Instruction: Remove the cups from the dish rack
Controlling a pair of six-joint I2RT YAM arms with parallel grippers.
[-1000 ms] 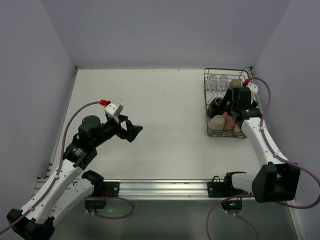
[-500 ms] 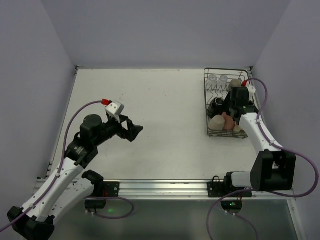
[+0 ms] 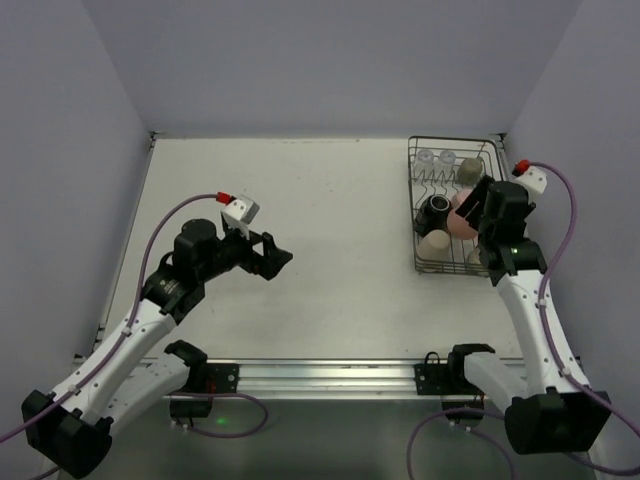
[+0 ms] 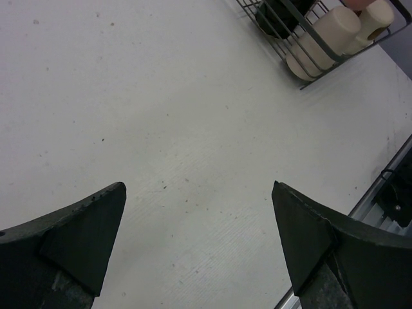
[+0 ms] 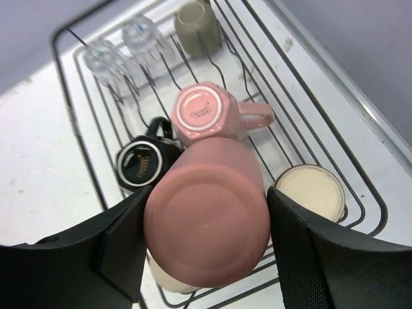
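The dish rack (image 3: 412, 190) is a black wire basket at the back right of the table. My right gripper (image 3: 470, 212) hangs above it, shut on a salmon-pink tumbler (image 5: 207, 219) whose flat base faces the wrist camera. Below in the rack (image 5: 360, 187) are a pink handled mug (image 5: 207, 111), a dark mug (image 5: 141, 161), two clear glasses (image 5: 100, 56), a grey-olive cup (image 5: 196, 26) and a tan cup (image 5: 310, 192). My left gripper (image 3: 275, 258) hovers open over bare table at the middle left, holding nothing.
Purple walls close in the table on three sides, and the right wall runs close beside the rack. A metal rail (image 3: 330, 375) with both arm bases runs along the near edge. In the left wrist view the rack's corner (image 4: 309, 38) shows at the top right.
My right gripper has closed on the salmon-pink tumbler and raised it out of the rack, the wrist tilting back. The left arm has shifted slightly to the right, still open.
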